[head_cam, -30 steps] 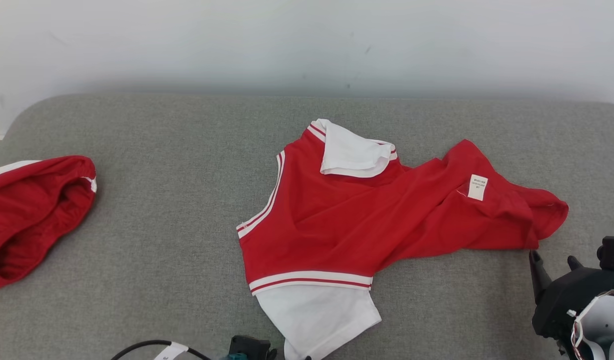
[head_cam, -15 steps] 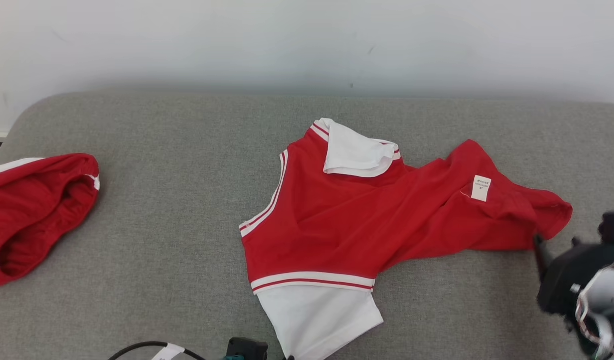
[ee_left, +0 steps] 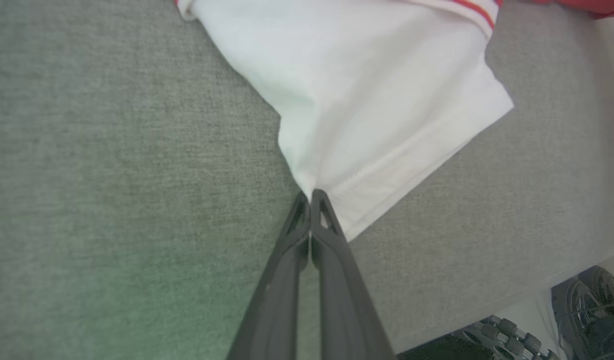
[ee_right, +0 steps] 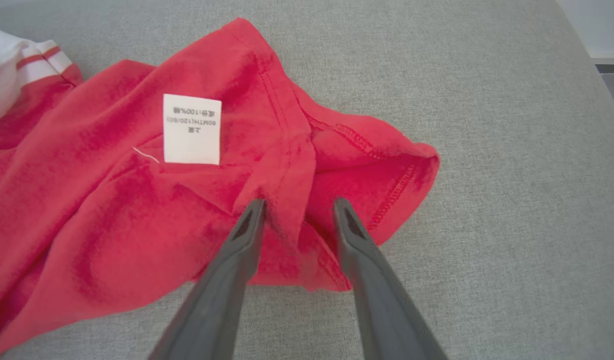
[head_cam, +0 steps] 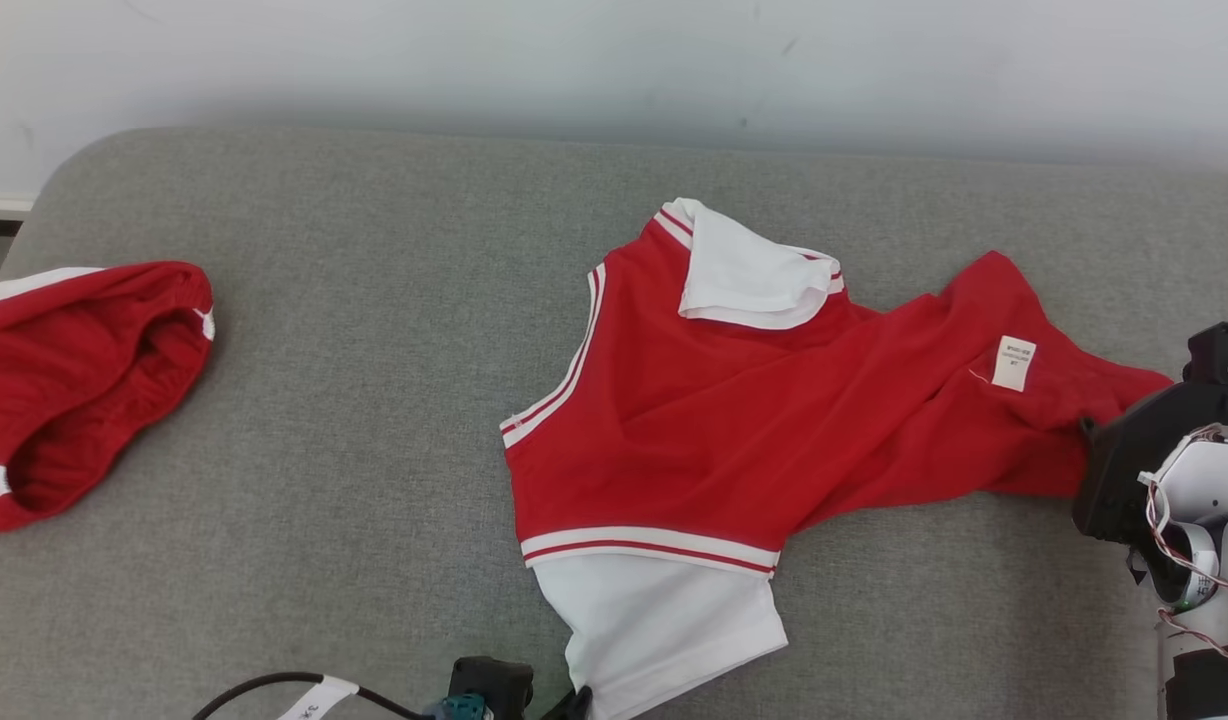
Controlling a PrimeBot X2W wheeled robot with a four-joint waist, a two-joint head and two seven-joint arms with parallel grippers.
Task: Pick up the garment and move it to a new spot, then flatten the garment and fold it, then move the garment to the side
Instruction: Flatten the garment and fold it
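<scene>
The garment (head_cam: 734, 420) is a red top with white sleeves and striped trim, lying crumpled in the middle of the grey padded surface (head_cam: 374, 400). In the left wrist view my left gripper (ee_left: 311, 197) is shut on the hem corner of the near white sleeve (ee_left: 377, 100), and the cloth puckers toward the fingertips. In the head view this gripper (head_cam: 577, 702) peeks in at the bottom edge. My right gripper (ee_right: 298, 205) is open, its fingers astride a fold of the red hem (ee_right: 367, 165) next to the white care label (ee_right: 192, 129). The head view shows that arm (head_cam: 1139, 470) at the garment's right end.
A second red garment (head_cam: 74, 380) lies bunched at the left edge of the surface. A pale wall (head_cam: 614, 60) runs behind it. The surface's near edge, with floor and wheels (ee_left: 512, 335) below, lies close to the left gripper. Bare grey surface lies between the two garments.
The head camera has shifted, so the whole picture moved. My right gripper has gone forward from beside the garment onto its red hem.
</scene>
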